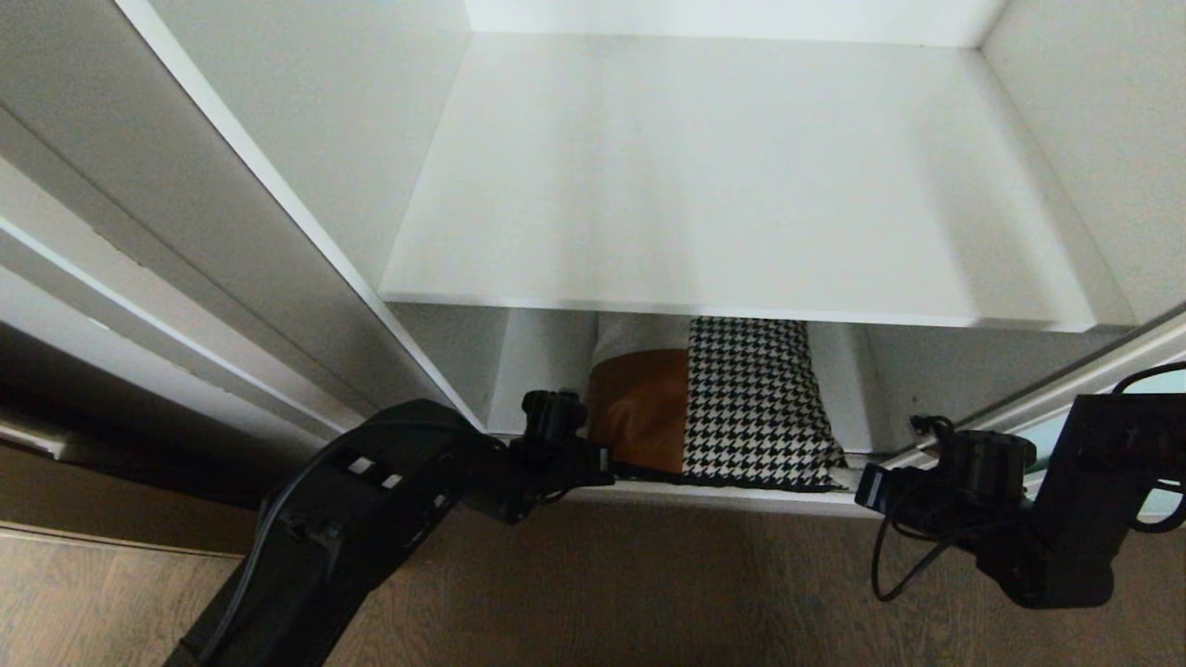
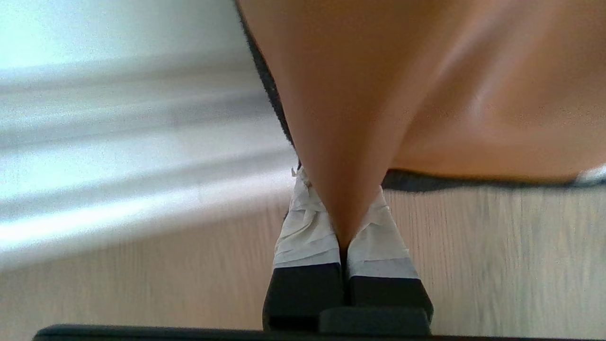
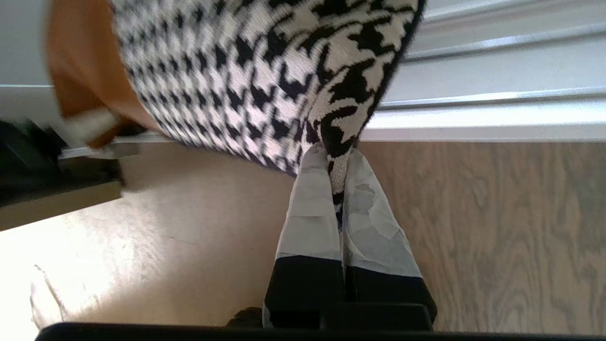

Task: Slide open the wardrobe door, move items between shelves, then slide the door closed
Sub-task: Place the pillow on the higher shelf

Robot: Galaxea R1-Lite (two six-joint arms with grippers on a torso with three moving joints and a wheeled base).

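A patchwork cushion (image 1: 713, 417) shows three faces: a tan-brown leather patch, a black-and-white houndstooth patch and a pale grey strip above the brown, all edged in black trim. The shelf (image 1: 723, 185) over it is plain white, as are the wardrobe walls. The floor (image 1: 649, 593) is grey-brown wood grain. Both arms are matt black; the left gripper (image 2: 342, 222) and right gripper (image 3: 337, 189) each carry fingers wrapped in white tape over black bases. At far right, the door (image 1: 1112, 371) shows a silver-white frame with a sliver of pale aqua glass.
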